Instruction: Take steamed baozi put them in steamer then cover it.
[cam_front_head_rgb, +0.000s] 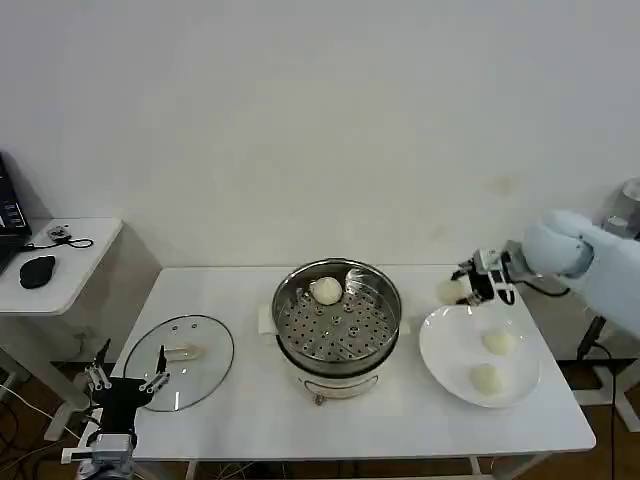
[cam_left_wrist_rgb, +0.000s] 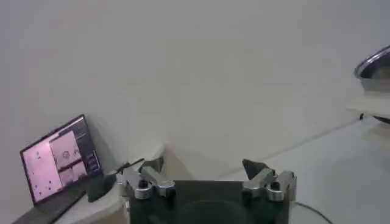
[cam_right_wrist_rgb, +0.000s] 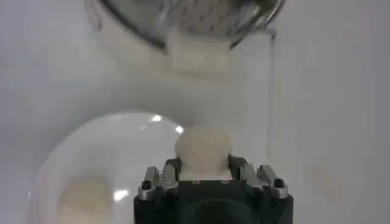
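Note:
The steel steamer (cam_front_head_rgb: 338, 322) stands mid-table on its white base, with one cream baozi (cam_front_head_rgb: 326, 290) on its perforated floor. My right gripper (cam_front_head_rgb: 463, 288) hangs above the table between the steamer and the white plate (cam_front_head_rgb: 440, 355), shut on a baozi (cam_front_head_rgb: 450, 290). In the right wrist view that baozi (cam_right_wrist_rgb: 203, 149) sits between the jaws, with the steamer (cam_right_wrist_rgb: 183, 24) ahead and the plate (cam_right_wrist_rgb: 103, 152) below. Two more baozi (cam_front_head_rgb: 498, 342) (cam_front_head_rgb: 486, 379) lie on the plate. My left gripper (cam_front_head_rgb: 126, 378) waits open at the table's front left corner.
The round glass lid (cam_front_head_rgb: 180, 360) lies flat on the table's left side, just beyond my left gripper. A side table (cam_front_head_rgb: 60, 262) with a mouse and a laptop (cam_left_wrist_rgb: 58, 159) stands to the left. The wall runs close behind the table.

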